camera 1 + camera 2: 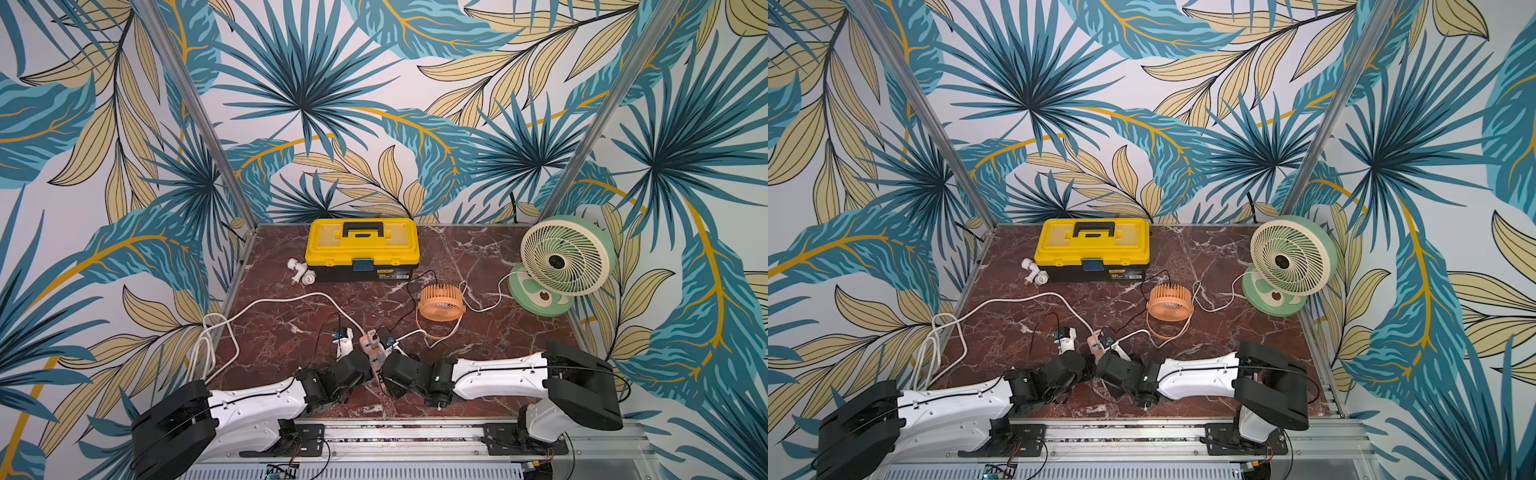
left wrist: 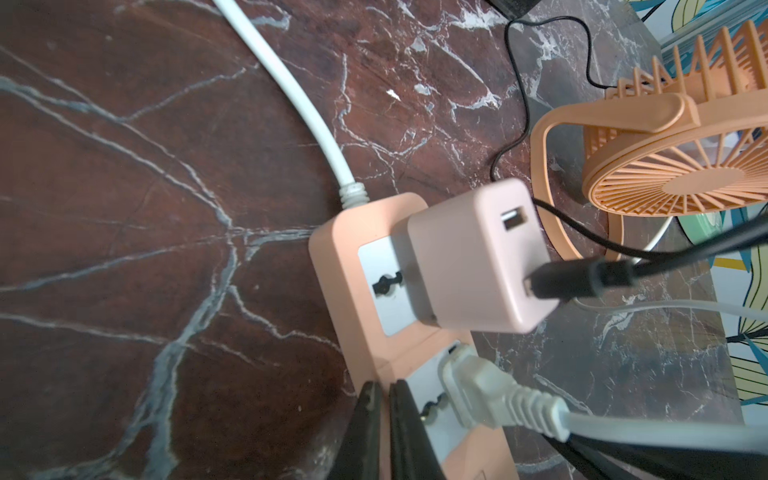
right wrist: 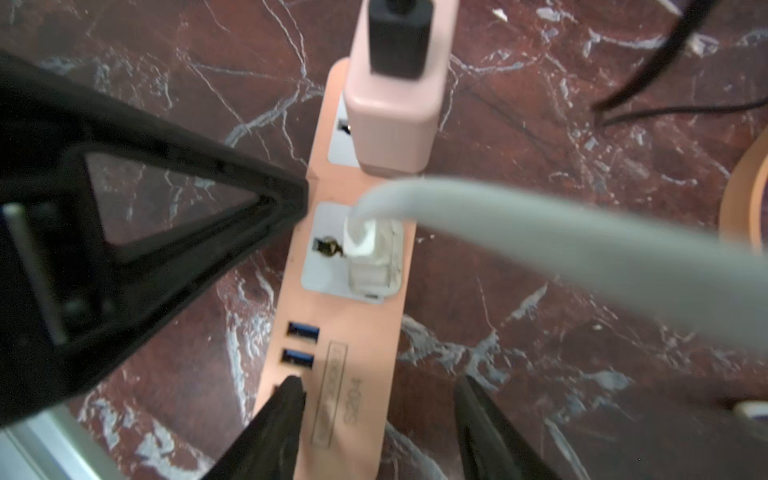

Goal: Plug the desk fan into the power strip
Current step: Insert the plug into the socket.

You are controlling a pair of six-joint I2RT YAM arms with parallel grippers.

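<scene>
The green and cream desk fan (image 1: 567, 255) (image 1: 1292, 255) stands at the back right. Its white cord (image 1: 482, 309) runs to the salmon-orange power strip (image 1: 371, 347) (image 2: 332, 249) (image 3: 353, 332). The white plug (image 2: 473, 386) (image 3: 372, 245) sits in the strip's second socket. My left gripper (image 2: 384, 388) is shut, its tips resting on the strip's edge beside that socket. My right gripper (image 3: 380, 390) is open above the strip's USB end, holding nothing, and the cord arches over it.
A pink adapter (image 2: 478, 257) with a black cable fills the first socket and leads to a small orange fan (image 1: 441, 302). A yellow toolbox (image 1: 361, 247) and a white pipe fitting (image 1: 301, 272) lie at the back. The strip's thick cord (image 1: 216, 332) loops over the left edge.
</scene>
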